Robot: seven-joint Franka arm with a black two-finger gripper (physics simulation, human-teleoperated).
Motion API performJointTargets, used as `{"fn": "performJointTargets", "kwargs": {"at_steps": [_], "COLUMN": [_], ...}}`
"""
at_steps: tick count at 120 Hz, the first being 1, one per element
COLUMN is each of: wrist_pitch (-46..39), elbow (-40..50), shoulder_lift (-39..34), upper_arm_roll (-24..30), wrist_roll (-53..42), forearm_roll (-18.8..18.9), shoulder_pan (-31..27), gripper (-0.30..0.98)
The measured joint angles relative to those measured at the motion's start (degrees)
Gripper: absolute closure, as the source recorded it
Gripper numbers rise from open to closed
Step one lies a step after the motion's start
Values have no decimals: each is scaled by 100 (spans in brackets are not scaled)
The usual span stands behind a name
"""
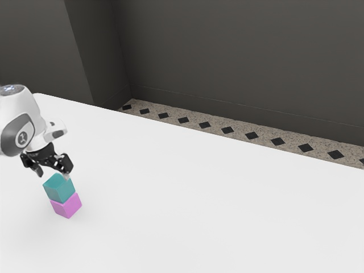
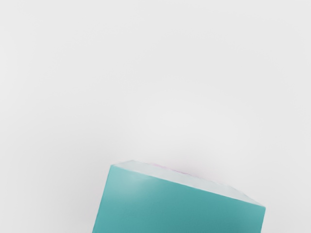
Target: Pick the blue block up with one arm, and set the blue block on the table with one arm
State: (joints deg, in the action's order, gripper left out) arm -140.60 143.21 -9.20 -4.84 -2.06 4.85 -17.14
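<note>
The gripper is at the exterior view's left, just above the blue block, its two fingers spread apart. One fingertip overlaps the block's top edge there; whether it touches cannot be told. The teal-blue block rests on a pink block, turned slightly relative to it. In the wrist view the blue block lies close under the hand, with a pale strip along its far edge. A thin sliver of the pink block peeks out past that edge.
The white table extends from the stack toward the exterior view's right. Beyond its far edge are a patterned floor strip and a dark wall.
</note>
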Motion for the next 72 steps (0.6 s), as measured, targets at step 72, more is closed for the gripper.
{"fn": "performJointTargets", "kwargs": {"at_steps": [72], "wrist_pitch": [-293], "elbow": [-41], "shoulder_lift": [473], "upper_arm_roll": [-9], "wrist_roll": [-566], "forearm_roll": [-180], "shoulder_pan": [-18], "gripper": [0]}}
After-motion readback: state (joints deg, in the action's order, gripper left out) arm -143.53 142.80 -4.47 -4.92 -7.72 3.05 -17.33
